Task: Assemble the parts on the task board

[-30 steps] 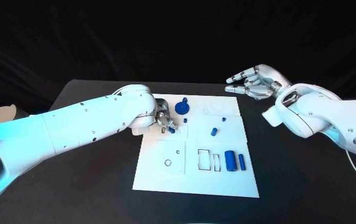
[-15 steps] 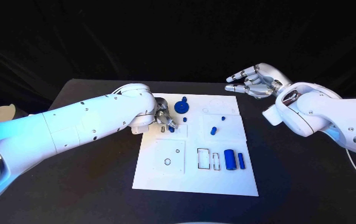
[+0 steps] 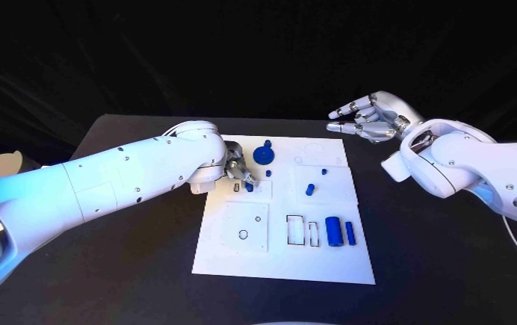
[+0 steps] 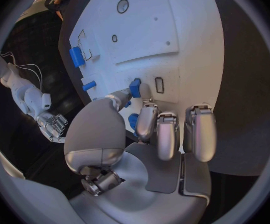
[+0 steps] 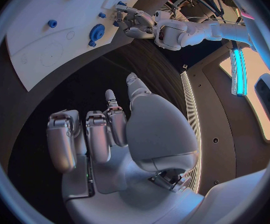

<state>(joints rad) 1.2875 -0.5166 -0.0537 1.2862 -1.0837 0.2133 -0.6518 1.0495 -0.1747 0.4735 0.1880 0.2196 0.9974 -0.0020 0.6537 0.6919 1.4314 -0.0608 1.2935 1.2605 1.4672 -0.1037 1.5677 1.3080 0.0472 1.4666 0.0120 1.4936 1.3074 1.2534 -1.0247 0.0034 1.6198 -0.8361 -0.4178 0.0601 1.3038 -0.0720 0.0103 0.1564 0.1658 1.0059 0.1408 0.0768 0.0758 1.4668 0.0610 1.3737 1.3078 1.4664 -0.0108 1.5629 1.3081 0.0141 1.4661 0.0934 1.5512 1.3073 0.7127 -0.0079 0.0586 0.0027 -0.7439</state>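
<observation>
The white task board (image 3: 282,261) lies in the middle of the table. My left hand (image 3: 238,169) is low over its left part and pinches a small blue part (image 4: 135,88) between thumb and finger, next to a small slot (image 4: 159,84). On the board lie a blue gear-like part (image 3: 266,155), small blue parts (image 3: 310,189) and two blue cylinders (image 3: 334,231). My right hand (image 3: 366,119) hangs raised beyond the board's far right corner, fingers apart, holding nothing. The right wrist view shows that hand (image 5: 119,129), the board (image 5: 60,50) and the left hand (image 5: 135,25).
Outlined recesses (image 3: 302,231) are on the near half of the board. The black table (image 3: 119,265) stretches round the board on both sides. My left arm (image 3: 119,183) lies across the table's left part.
</observation>
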